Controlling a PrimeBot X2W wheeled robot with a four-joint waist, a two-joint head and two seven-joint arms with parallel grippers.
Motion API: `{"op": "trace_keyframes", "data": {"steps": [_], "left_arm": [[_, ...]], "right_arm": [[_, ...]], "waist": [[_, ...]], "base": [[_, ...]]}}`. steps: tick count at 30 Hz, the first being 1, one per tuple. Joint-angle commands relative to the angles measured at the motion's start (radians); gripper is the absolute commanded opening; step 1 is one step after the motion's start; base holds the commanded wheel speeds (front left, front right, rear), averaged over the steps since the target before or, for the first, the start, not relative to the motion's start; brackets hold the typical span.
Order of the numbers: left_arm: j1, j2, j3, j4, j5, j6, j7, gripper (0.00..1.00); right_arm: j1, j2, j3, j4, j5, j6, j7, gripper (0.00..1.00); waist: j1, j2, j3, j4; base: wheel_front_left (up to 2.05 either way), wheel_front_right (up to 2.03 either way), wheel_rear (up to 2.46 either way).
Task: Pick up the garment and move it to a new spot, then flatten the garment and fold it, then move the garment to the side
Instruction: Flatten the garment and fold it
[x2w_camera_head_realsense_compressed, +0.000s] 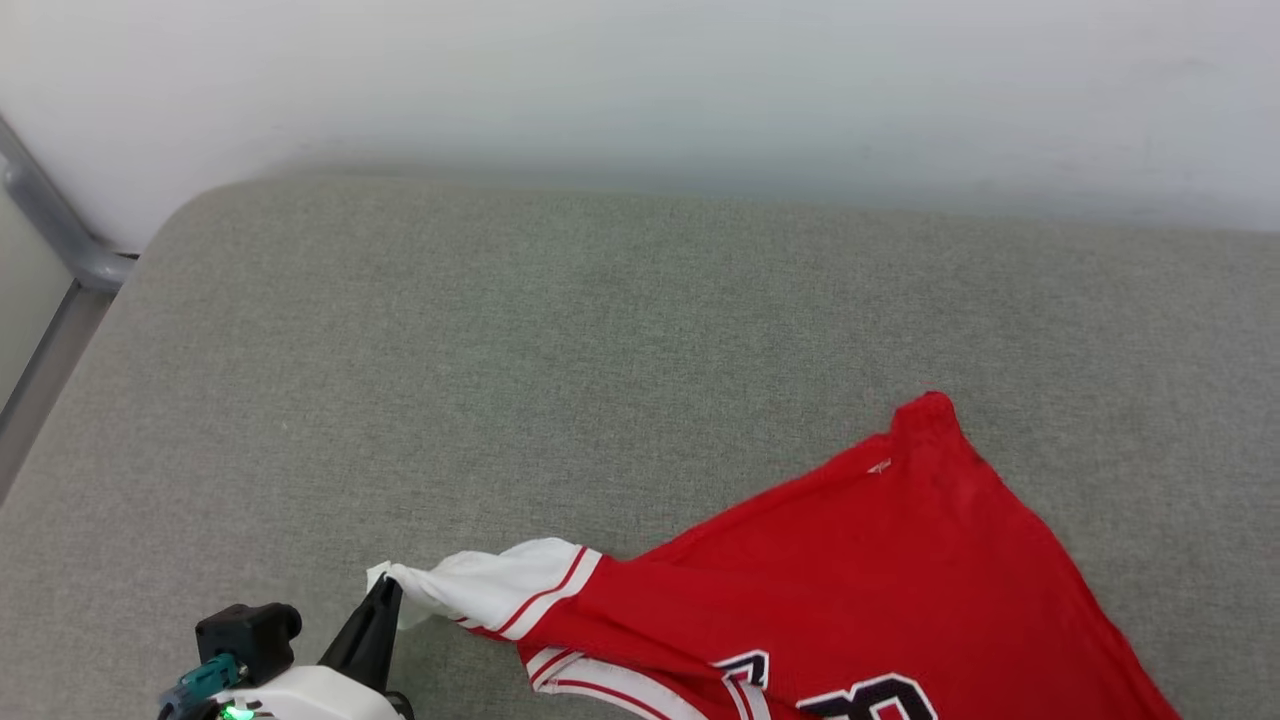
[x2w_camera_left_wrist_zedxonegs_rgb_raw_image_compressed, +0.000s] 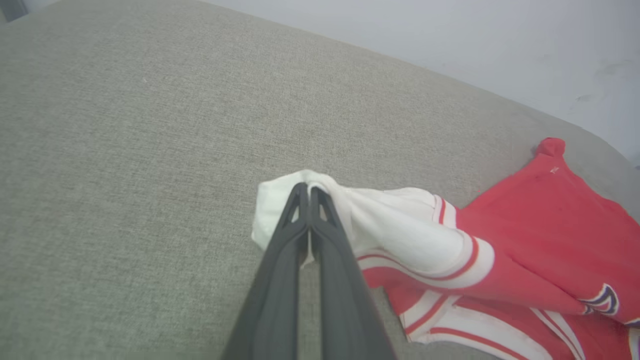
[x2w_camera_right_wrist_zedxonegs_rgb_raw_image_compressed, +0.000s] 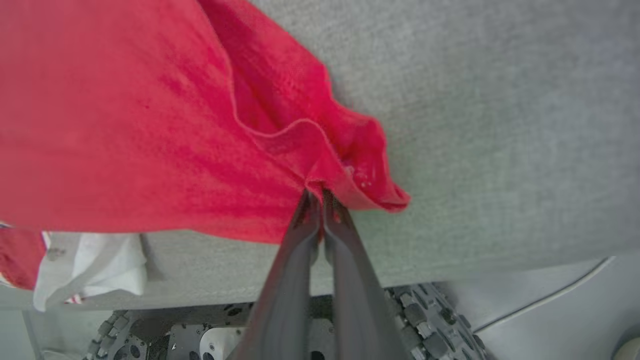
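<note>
Both jaws are closed on the garment (x2w_camera_head_realsense_compressed: 900, 560): left gripper (x2w_camera_left_wrist_zedxonegs_rgb_raw_image_compressed: 306, 188) on its white sleeve, right gripper (x2w_camera_right_wrist_zedxonegs_rgb_raw_image_compressed: 316, 193) on a red hem. It lies near-right on the grey cushion (x2w_camera_head_realsense_compressed: 500, 350). I judge flattening is in hand; next I must open my right gripper and let go of the red hem, keeping the left on the sleeve.

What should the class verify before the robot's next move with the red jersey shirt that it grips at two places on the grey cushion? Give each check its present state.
1. Left jaws shut on the white striped-trim sleeve of the red jersey shirt: ok.
2. Right jaws shut on the shirt's red edge: ok.
3. Shirt lying flat: not ok, bunched and creased.
4. Bare grey woven cushion beyond the shirt for spreading: ok.
5. Each grip holding a single layer: cannot tell.
</note>
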Motion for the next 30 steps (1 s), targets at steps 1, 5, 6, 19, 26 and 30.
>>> {"op": "trace_keyframes", "data": {"steps": [1,5,6,19,26,30], "left_arm": [[0.014,0.005,0.004,-0.004,-0.005,0.007,0.000,0.00],[0.025,0.002,-0.002,-0.015,-0.008,0.013,0.009,0.00],[0.025,0.002,-0.006,-0.014,-0.006,0.013,0.012,0.00],[-0.002,-0.011,-0.029,-0.030,-0.002,0.007,0.010,0.00],[-0.051,-0.021,-0.032,-0.037,-0.002,-0.011,-0.007,0.00],[-0.076,-0.024,-0.038,-0.033,0.000,-0.025,-0.020,0.00]], "right_arm": [[0.031,0.003,0.010,0.022,0.005,-0.001,-0.012,0.00],[0.073,0.004,0.034,0.081,0.050,-0.001,-0.095,0.48],[0.069,0.004,0.036,0.091,0.077,-0.001,-0.129,1.00],[-0.086,0.001,0.029,0.071,0.031,-0.001,-0.600,1.00],[-0.269,-0.022,0.063,0.088,-0.068,-0.001,-0.618,1.00],[-0.379,-0.085,0.149,0.114,-0.082,-0.001,-0.490,1.00]], "waist": [[0.0002,-0.0001,-0.007,-0.009],[0.0002,-0.0001,-0.010,-0.015],[0.0002,-0.0001,-0.009,-0.015],[0.0002,-0.0001,0.011,-0.004],[0.0002,-0.0001,0.078,0.014],[0.0002,-0.0001,0.116,0.027]], "base": [[0.00,0.00,0.00],[0.00,0.00,0.00],[0.00,0.00,0.00],[0.00,0.00,0.00],[0.00,0.00,0.00],[0.00,0.00,0.00]]}}
